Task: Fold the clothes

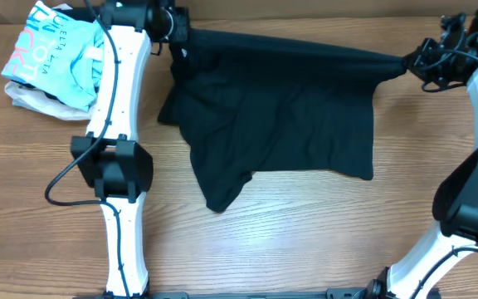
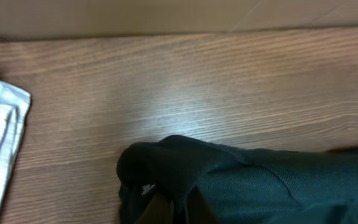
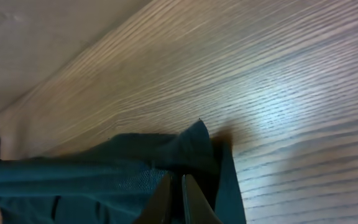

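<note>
plain black soft fabric shirt [image 1: 280, 116]: strung across the far middle of the wood-grain table [image 1: 289, 249], top edge pulled into a taut line between the two grippers. lower part spread loose and wrinkled on the wood toward the near side, tapering to a drooping point at near left. top edge touching the wood or lifted off it: cannot tell.

left gripper [image 1: 175, 31]: clamped fully closed on the shirt's top left corner. in the wrist view, black fabric bunched over the closed jaws, small white tag [image 2: 146, 188] just beside them.

right gripper [image 1: 411, 61]: pinched fully closed on the top right corner. in the wrist view, fabric peaking up just past the closed jaws, bare wood beyond.

light blue shirt with white and pink lettering [image 1: 52, 50]: crumpled at far left, lying on a beige garment [image 1: 25, 95], just beside the left arm, apart from the black shirt.
</note>
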Motion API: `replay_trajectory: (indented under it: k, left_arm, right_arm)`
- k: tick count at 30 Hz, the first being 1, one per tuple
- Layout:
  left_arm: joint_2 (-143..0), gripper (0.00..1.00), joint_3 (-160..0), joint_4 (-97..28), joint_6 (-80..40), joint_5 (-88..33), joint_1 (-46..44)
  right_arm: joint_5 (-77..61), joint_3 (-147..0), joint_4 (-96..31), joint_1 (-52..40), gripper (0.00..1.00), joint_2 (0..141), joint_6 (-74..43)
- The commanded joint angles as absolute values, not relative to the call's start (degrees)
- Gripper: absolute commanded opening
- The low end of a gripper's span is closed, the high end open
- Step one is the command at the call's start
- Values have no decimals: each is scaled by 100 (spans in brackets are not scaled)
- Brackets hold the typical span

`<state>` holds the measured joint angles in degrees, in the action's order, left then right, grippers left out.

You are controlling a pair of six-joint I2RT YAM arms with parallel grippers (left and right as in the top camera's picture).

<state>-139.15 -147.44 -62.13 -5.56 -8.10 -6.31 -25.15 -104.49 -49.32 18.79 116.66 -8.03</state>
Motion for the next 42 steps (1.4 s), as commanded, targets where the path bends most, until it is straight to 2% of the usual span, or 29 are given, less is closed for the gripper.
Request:
replay_trajectory:
  k: [1, 6, 14, 15, 17, 18, 20, 22, 26, 30, 33, 42]
  left_arm:
    - [-13834, 5, -14774, -6309, -464, -447, -646]
    - [-13834, 8, -14757, -6873, -467, -447, -644]
    - [-13845, 15, -14652, -7443, -419, -429, -646]
    - [-13845, 19, -14628, -7500, -419, -427, -646]
    - [-13845, 25, -14573, -7522, -408, -427, -644]
    - [-13845, 34, -14551, -7550, -377, -429, -644]
    - [-13845, 47, -14516, -7627, -377, -425, -644]
    - [-13845, 51, -14462, -7732, -377, -427, -646]
    - [-13843, 52, -14444, -7942, -327, -386, -624]
    - [-13778, 54, -14584, -8219, -320, -572, -489]
    - [-13585, 60, -14875, -8678, -318, -742, -338]
    - [-12560, 70, -15109, -9509, -296, -731, -303]
  right_arm:
    - [-1986, -10488, -4958, 1988, 4, 11555, -921]
    - [-1485, -10442, -5472, 1988, 4, 11603, -851]
    - [-1459, -9830, -5561, 1988, 4, 11607, -790]
    - [-1457, -9719, -5553, 1988, 7, 11607, -773]
    - [-1457, -9625, -5551, 1988, 20, 11609, -744]
    - [-1459, -9590, -5564, 1988, 31, 11607, -744]
    - [-1459, -9566, -5627, 1988, 40, 11607, -744]
    - [-1481, -9561, -5723, 1988, 51, 11607, -746]
    - [-1682, -9561, -5905, 1988, 61, 11607, -749]
    - [-2314, -9566, -6158, 1988, 63, 11585, -749]
    - [-2825, -9566, -6353, 1988, 61, 11397, -753]
    - [-2803, -9564, -6685, 1944, 62, 10154, -904]
